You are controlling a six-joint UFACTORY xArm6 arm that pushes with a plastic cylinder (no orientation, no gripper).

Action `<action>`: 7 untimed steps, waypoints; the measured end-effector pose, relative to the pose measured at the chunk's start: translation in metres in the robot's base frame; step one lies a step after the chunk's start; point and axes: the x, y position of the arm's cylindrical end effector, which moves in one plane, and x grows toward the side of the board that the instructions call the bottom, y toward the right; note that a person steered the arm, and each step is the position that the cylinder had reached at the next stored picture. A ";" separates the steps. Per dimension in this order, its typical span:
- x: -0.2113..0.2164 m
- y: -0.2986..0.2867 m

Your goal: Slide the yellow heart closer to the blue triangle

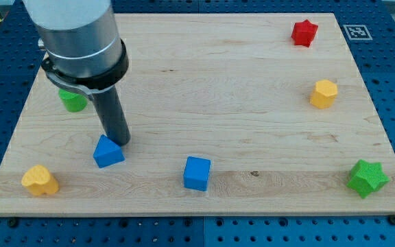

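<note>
The yellow heart (40,180) lies near the board's bottom left corner. The blue triangle (108,151) lies to its upper right, a short gap away. My tip (121,142) rests on the board at the blue triangle's upper right edge, touching or almost touching it. The rod rises from there up to the grey arm body at the view's top left. The tip is well to the right of the yellow heart.
A green block (73,101) sits partly hidden behind the arm at the left. A blue cube (197,173) lies at bottom centre. A red star (304,32), a yellow hexagon (324,93) and a green star (367,178) lie along the right side. The wooden board's edge (184,214) runs along the bottom.
</note>
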 end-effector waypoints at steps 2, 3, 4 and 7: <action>-0.006 -0.047; -0.005 -0.074; -0.002 -0.098; 0.017 -0.155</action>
